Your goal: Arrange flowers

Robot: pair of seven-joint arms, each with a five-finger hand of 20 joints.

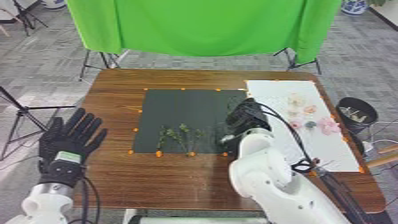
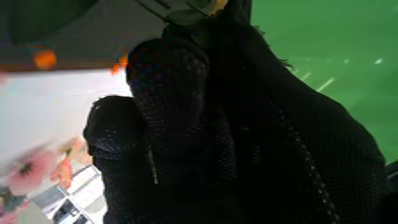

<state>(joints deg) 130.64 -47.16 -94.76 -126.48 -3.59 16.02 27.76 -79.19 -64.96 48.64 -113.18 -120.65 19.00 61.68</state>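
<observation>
In the head view my right hand (image 1: 247, 119) is over the right edge of the black sheet (image 1: 182, 107), its fingers curled. In the right wrist view, that hand (image 2: 222, 135) is closed round a thin stem (image 2: 153, 167), with green leaves (image 2: 186, 17) by its fingertips. Several green sprigs (image 1: 183, 136) lie on the lower part of the black sheet. Pink and pale flowers (image 1: 329, 126) lie on the white sheet (image 1: 284, 92) to the right. My left hand (image 1: 71, 137) is held palm down at the table's left edge, its fingers straight and spread.
Orange tape pieces (image 1: 191, 154) mark the sheets' edges on the brown table (image 1: 160, 180). A black bin (image 1: 357, 111) stands off the table's right side. Behind the table hangs a green cloth (image 1: 204, 25) on stands. Dark cables run along my right arm.
</observation>
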